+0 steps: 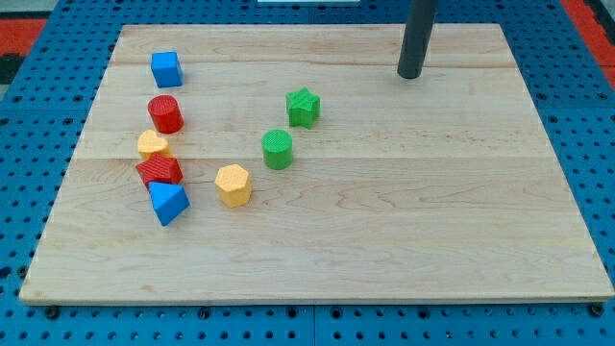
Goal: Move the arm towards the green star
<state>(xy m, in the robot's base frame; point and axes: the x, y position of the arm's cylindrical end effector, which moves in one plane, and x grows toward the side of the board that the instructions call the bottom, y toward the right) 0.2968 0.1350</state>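
Observation:
The green star (pixel 303 106) lies on the wooden board (pixel 432 211), a little above and left of the board's middle. My tip (pixel 410 75) is near the view's top, right of centre. It stands well to the right of the green star and slightly above it, touching no block. A green cylinder (pixel 278 149) sits just below and left of the star.
A yellow hexagon (pixel 233 185) lies below the green cylinder. Down the view's left run a blue cube (pixel 166 69), a red cylinder (pixel 165 113), a yellow block (pixel 152 145), a red block (pixel 159 171) and a blue triangular block (pixel 168 202).

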